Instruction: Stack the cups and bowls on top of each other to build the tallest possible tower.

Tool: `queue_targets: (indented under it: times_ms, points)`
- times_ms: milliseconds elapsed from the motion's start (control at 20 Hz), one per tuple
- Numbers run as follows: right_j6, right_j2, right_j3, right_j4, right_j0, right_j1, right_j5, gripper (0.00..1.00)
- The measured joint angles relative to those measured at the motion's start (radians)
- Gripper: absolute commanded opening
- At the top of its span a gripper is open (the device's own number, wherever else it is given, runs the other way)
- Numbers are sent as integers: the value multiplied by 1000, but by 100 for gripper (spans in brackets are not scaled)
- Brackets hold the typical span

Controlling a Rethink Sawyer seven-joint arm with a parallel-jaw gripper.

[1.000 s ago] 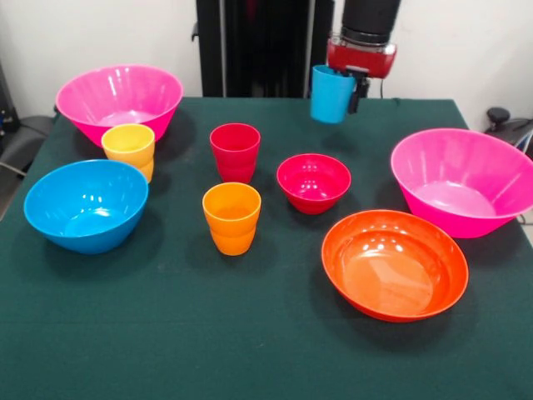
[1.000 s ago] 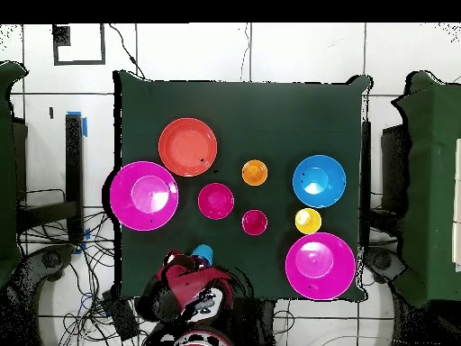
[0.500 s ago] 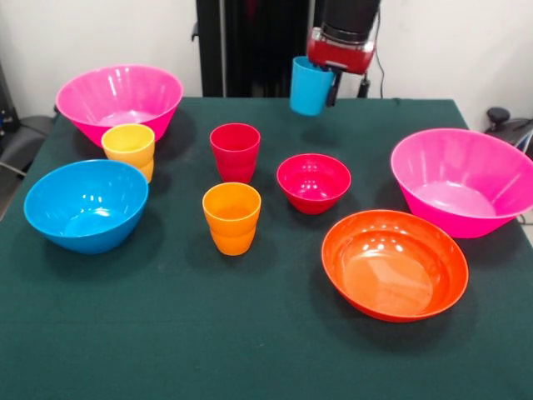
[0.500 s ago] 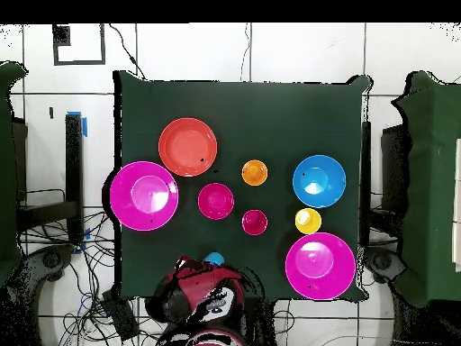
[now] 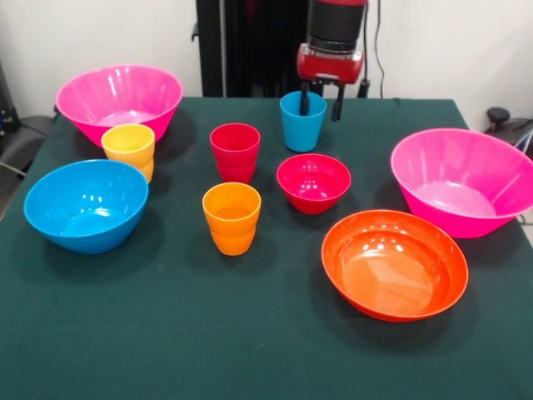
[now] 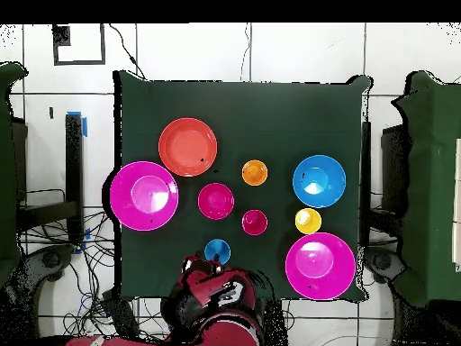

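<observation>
The glossy blue plastic cup (image 5: pixel 301 121), carried aloft 1 second ago, now stands on the green worktop (image 5: pixel 166 333), fingers (image 5: pixel 305 100) straddling its rim, grip unclear; stacking not begun.

1. The red and black arm (image 5: pixel 333 33) comes straight down, its wrist vertical;
2. The gripper (image 5: pixel 321 100) points downward, its two dark fingers (image 5: pixel 305 99) wide apart; one sits inside the blue cup's (image 5: pixel 301 122) rim, the other outside its wall;
3. Seen from overhead, the arm (image 6: pixel 214 302) covers the gripper.
</observation>
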Motion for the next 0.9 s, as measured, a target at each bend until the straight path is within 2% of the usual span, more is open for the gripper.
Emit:
queue_targets:
  times_ms: [250,450,650,800,850,900]
  points:
    - [0,-2,3,-5,-9,-11,-44,100]
    - [0,-36,3,-2,29,-7,-73,100]
    - [0,-94,-3,11,92,77,-218,100]
    - [0,-109,-12,12,103,144,-313,100]
    - [0,-123,-12,13,109,197,-401,100]
    - [0,-127,-12,16,111,212,-427,100]
